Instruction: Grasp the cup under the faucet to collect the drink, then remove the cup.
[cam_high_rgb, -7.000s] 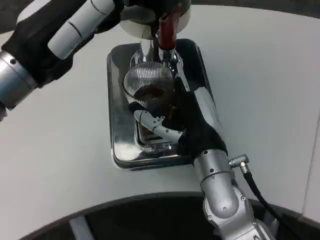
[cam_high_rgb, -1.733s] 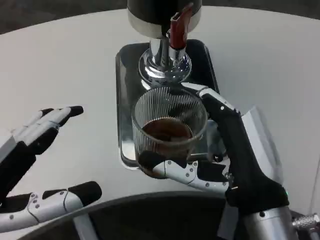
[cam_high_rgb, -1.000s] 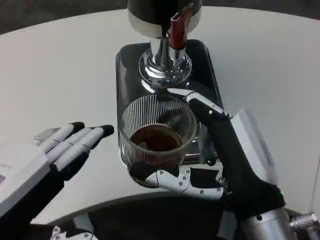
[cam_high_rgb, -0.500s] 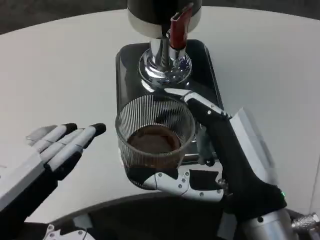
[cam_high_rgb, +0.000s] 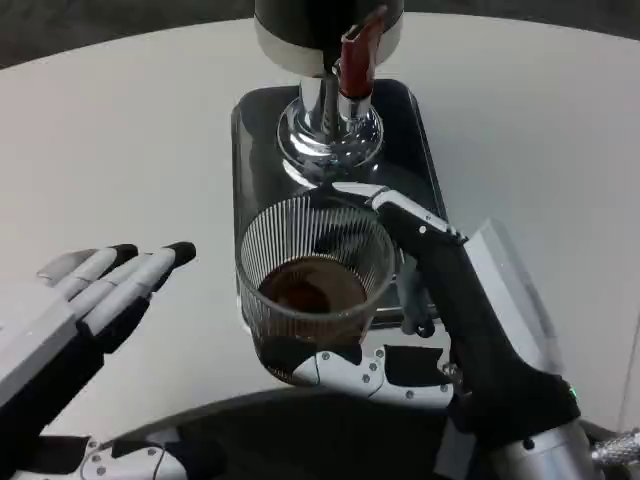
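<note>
The right hand (cam_high_rgb: 455, 320) holds the cup (cam_high_rgb: 315, 285) of dark drink at lower centre, over the tray (cam_high_rgb: 420, 140) below the faucet (cam_high_rgb: 355, 60). The left hand (cam_high_rgb: 75, 310) hovers at lower left above the worktop (cam_high_rgb: 120, 150), fingers (cam_high_rgb: 150, 270) spread wide.

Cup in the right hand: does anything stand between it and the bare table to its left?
Nothing visible on the table there. The cup, held by the right hand, has the left hand hovering open beside it.

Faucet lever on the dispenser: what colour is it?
Red, on the faucet lever above the chrome spout; clearest in the head view.
</note>
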